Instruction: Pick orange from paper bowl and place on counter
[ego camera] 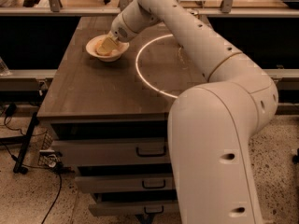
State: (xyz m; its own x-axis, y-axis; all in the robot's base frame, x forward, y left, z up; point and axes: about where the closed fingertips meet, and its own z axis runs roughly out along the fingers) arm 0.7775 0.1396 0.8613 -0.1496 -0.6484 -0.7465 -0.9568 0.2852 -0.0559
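The white paper bowl (pixel 92 50) sits on the far left part of the grey-brown counter (pixel 93 90). My gripper (pixel 108 45) reaches down into the bowl from the right, its tip inside the rim. A small orange-yellow patch in the bowl just left of the gripper looks like the orange (pixel 101 51). The gripper covers most of it. My white arm (pixel 196 36) stretches from the lower right across the counter to the bowl.
A glowing white circle (pixel 138 73) is marked on the counter right of the bowl, partly covered by my arm. Drawers (pixel 112 150) sit below the counter's front edge. A rail (pixel 56 12) runs behind it. Cables (pixel 18 125) lie on the floor at left.
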